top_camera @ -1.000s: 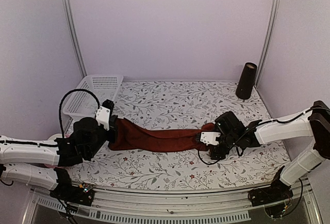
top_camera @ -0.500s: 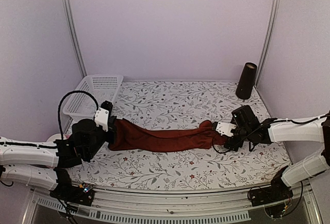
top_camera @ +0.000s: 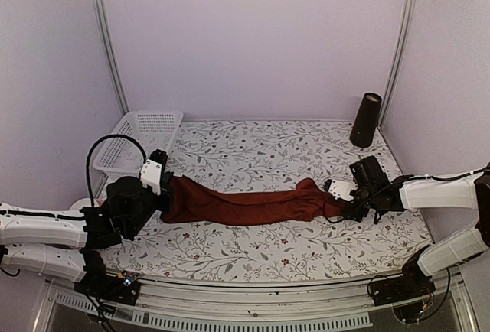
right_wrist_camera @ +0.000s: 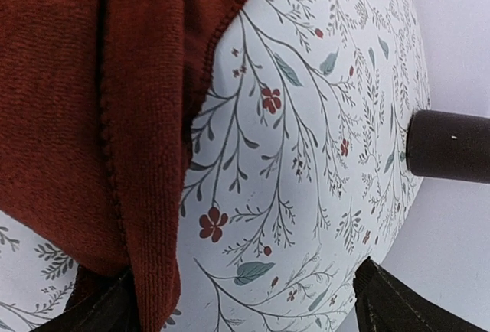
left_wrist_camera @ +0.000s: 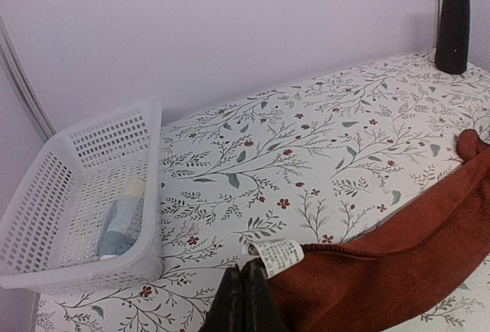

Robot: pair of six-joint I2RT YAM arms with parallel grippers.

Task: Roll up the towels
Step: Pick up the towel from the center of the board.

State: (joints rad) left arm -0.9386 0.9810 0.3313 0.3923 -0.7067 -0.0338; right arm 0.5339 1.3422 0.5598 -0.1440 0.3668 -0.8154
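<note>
The dark red-maroon towel (top_camera: pixel 245 206) lies stretched in a long band across the table, from my left gripper to my right one. My left gripper (top_camera: pixel 163 188) is shut on its left corner, just beside the white care label (left_wrist_camera: pixel 277 255); in the left wrist view the fingers (left_wrist_camera: pixel 245 294) are pressed together. At the towel's right end my right gripper (top_camera: pixel 337 200) stands wide open, low over the table. The towel's hem (right_wrist_camera: pixel 145 194) hangs over its left finger, and only bare table shows between the jaws (right_wrist_camera: pixel 237 301). The pastel checked towel (left_wrist_camera: pixel 122 221) lies rolled in the basket.
A white plastic basket (top_camera: pixel 138 139) stands at the back left of the flower-patterned table (top_camera: pixel 253 148), close to my left gripper. At the back right corner a black cylinder (top_camera: pixel 366 120) stands upright. Metal posts rise at both back corners.
My right gripper has slid to the right along the table, and the towel's right end has stretched out further with it. The left arm has stayed put, still shut.
</note>
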